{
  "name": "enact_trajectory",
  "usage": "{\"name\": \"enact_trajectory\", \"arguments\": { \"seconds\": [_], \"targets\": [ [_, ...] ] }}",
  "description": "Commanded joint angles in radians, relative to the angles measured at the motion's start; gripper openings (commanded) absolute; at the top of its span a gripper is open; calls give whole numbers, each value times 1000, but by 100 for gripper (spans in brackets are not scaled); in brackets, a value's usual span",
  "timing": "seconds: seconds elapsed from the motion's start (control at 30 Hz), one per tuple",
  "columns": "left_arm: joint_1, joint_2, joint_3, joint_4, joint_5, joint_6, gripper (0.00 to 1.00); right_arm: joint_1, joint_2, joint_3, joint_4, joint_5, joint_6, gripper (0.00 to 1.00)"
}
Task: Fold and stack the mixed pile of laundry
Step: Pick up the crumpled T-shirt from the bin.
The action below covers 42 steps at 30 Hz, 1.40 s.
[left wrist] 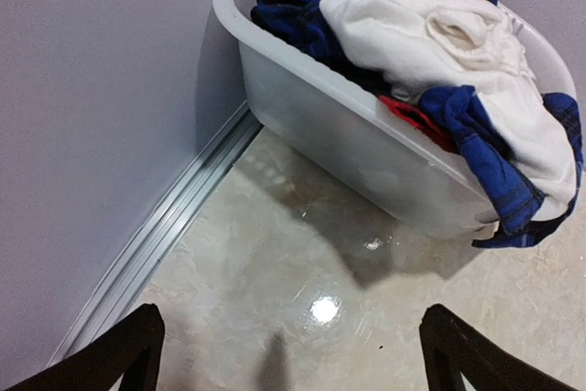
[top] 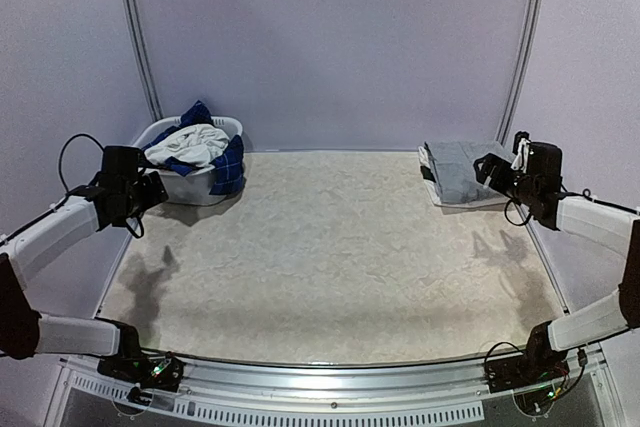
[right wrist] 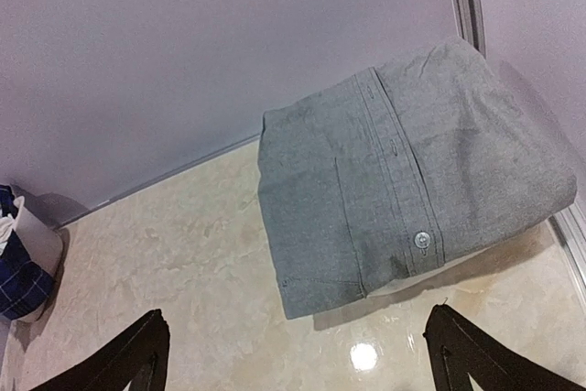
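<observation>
The mixed laundry pile [top: 197, 146] fills a white plastic basket [top: 190, 187] at the table's back left: white cloth on top, navy plaid shirt spilling over the rim, a bit of red [left wrist: 417, 119] underneath. In the left wrist view the laundry pile [left wrist: 430, 34] lies ahead of my left gripper [left wrist: 293, 331], which hangs open over bare tabletop just short of the basket [left wrist: 348, 135]. My left gripper [top: 150, 192] holds nothing. At the back right my right gripper [top: 487, 171] is open too, in front of a folded grey button shirt [right wrist: 403, 190].
The folded grey shirt [top: 458, 173] rests on a white folded piece by the right rail. A metal rail [left wrist: 156, 235] runs along the left wall beside the basket. Lilac walls close the back and sides. The basket's edge [right wrist: 38, 246] shows far left in the right wrist view.
</observation>
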Motion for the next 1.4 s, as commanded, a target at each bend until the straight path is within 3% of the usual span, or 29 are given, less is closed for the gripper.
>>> {"name": "enact_trajectory", "arguments": {
  "seconds": [0.0, 0.33, 0.57, 0.8, 1.37],
  "targets": [
    [-33, 4, 39, -51, 15, 33, 100, 2, -54, 19, -80, -21, 7, 99],
    [-104, 66, 236, -167, 18, 76, 100, 25, -224, -6, -318, 6, 17, 99],
    [-111, 245, 527, -325, 6, 125, 100, 34, -357, -66, -361, -17, 4, 99],
    [-104, 392, 694, -385, -6, 145, 100, 35, -384, -78, -366, -36, -6, 99],
    [-5, 788, 1109, -487, 84, 180, 79, 34, -358, -79, -384, 1, -18, 99]
  ]
}}
